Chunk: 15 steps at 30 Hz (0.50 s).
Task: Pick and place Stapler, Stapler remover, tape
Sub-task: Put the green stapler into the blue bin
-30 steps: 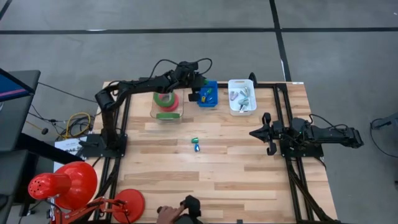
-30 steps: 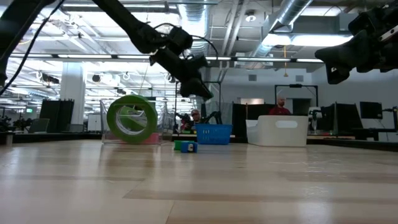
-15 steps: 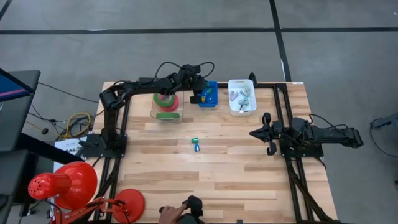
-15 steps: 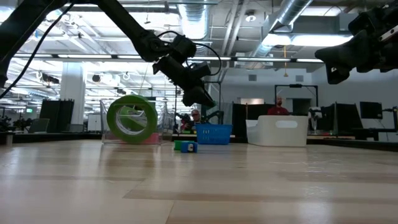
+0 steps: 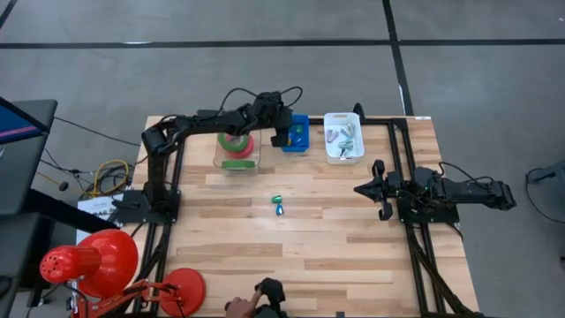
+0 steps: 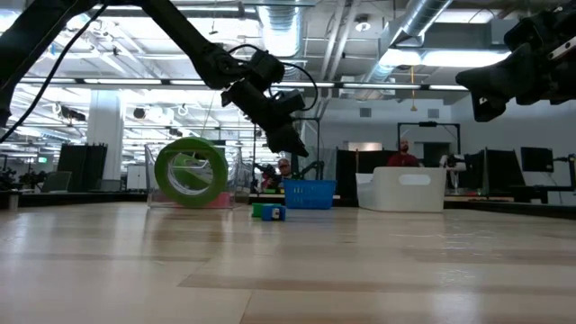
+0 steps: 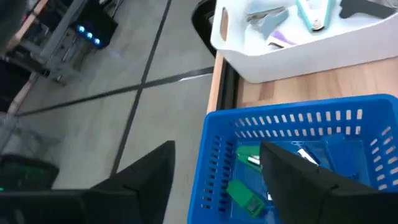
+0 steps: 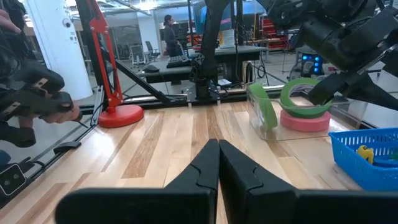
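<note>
I have the left claw (image 5: 282,140) at the upper centre of the high view, fingers spread wide and holding nothing, over the blue slotted plastic basket (image 5: 299,140). The left wrist view shows more closely what the overhead also shows: small green and blue pieces lying inside that basket. The flat tape (image 5: 235,144) rings, green and red-pink, sit in a clear box left of it. A white smooth bin (image 5: 343,155) stands to its right. The right claw (image 5: 380,190) waits closed, right of centre above the wooden plank counter (image 5: 335,238).
</note>
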Motion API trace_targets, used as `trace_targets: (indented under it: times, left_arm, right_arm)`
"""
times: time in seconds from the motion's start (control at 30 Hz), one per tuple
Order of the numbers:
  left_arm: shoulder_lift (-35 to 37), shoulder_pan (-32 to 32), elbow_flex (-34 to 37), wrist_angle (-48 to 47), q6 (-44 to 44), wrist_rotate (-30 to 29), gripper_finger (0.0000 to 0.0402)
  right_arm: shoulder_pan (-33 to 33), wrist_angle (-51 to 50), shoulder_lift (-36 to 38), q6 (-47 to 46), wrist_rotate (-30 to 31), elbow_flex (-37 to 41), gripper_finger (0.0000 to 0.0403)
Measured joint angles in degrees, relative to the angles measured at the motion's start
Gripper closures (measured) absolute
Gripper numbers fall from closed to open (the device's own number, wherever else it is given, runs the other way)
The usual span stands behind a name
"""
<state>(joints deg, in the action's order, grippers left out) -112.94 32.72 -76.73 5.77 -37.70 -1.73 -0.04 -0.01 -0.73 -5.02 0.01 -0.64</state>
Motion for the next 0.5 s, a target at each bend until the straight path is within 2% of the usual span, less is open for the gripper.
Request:
trace_targets:
  times: [0.2, 0.5]
  left_arm:
    - [1.8, -1.4, 0.0, -1.0, 3.9, -0.8, 0.0160]
    - [8.0, -4.5, 0.0, -4.7, 6.5, 0.8, 0.0168]
  right_arm:
    - [0.0, 0.0, 0.0, 0.0, 0.0, 0.0, 0.0403]
    - [0.0, 0.0, 0.0, 0.0, 0.0, 0.0, 0.0403]
